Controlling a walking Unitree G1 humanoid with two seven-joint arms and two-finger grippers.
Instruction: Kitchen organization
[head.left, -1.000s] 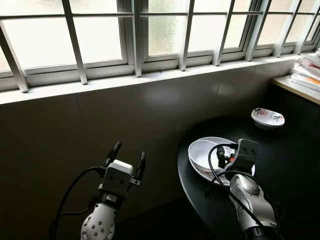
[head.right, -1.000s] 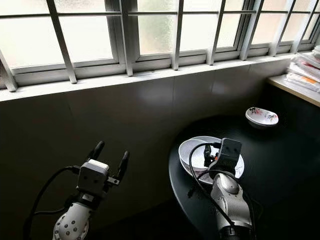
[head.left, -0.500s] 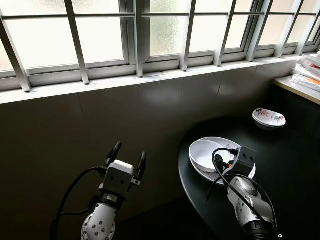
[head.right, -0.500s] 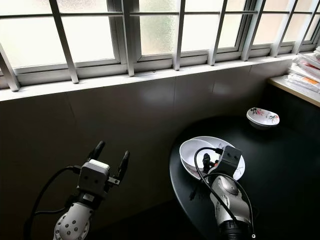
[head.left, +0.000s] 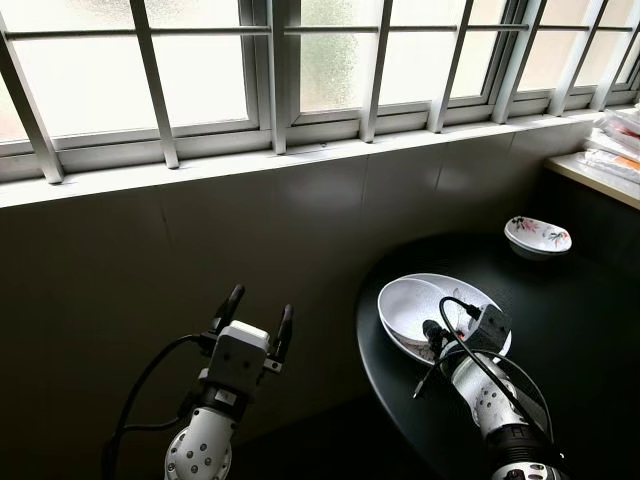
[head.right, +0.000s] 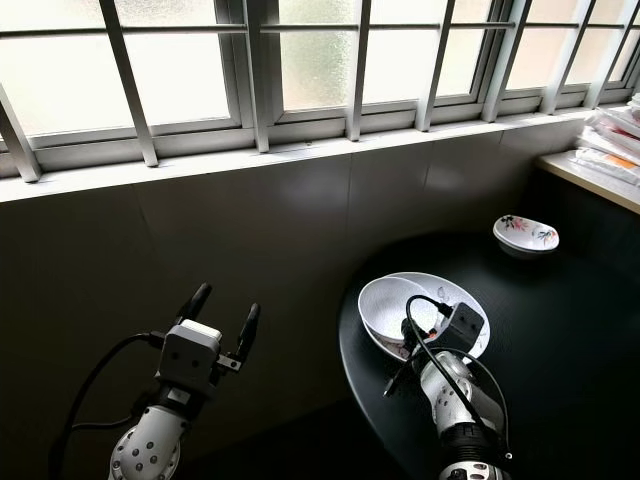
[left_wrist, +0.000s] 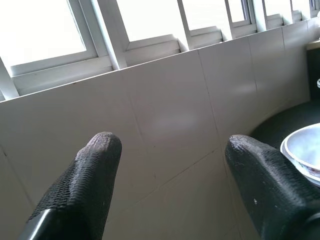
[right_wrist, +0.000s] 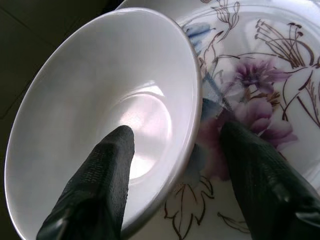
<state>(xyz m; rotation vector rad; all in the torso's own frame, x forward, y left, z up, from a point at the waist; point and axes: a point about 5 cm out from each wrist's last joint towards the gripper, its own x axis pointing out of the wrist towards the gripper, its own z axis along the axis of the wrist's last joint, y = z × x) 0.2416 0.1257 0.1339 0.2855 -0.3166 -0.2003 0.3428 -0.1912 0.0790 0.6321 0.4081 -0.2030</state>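
Left eye view: a white bowl sits tilted on a flowered plate near the curved edge of the dark round table. The right tool reaches onto the plate's near side at the bowl. A small flowered dish lies well beyond the plate, with bare tabletop between them. The left tool hangs off the table beside the tiled wall, fingers spread wide.

Left wrist view: both fingers stand wide apart before the wall, the bowl's rim at the side.

Right wrist view: the right tool's fingers straddle the bowl's rim, one finger inside the bowl, the other over the plate, not closed on it.
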